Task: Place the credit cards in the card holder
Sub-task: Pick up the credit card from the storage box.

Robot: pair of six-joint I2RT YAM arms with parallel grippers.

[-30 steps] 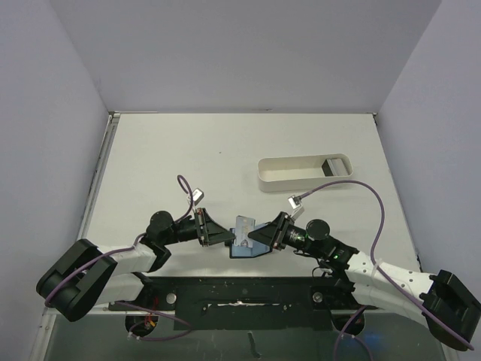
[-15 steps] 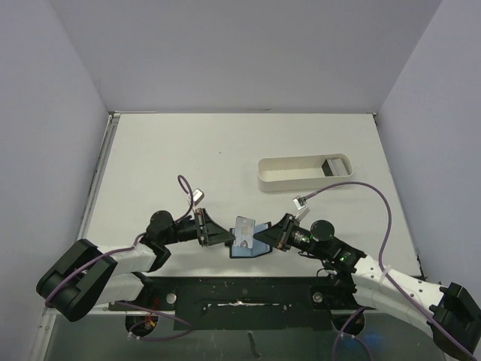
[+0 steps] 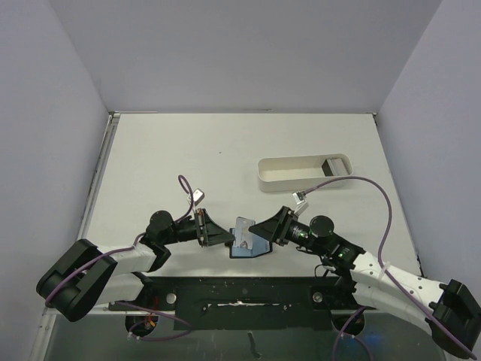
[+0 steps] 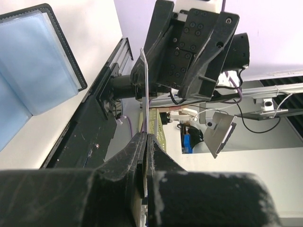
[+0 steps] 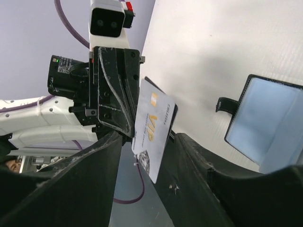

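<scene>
Our left tool (image 4: 146,142) pinches two credit cards (image 5: 152,125) on edge above the open card holder (image 3: 255,247) on the table (image 3: 188,150). They look light, stiff and slick. Our right tool (image 5: 156,182), spread around them, should grip their flat faces.

The left wrist view crops the card holder (image 4: 38,61).

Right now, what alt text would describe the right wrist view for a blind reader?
A pale credit card marked VIP, pinched by the left arm's fingers, sits between the right arm's open fingers. The open card holder lies on the white table beyond.
</scene>
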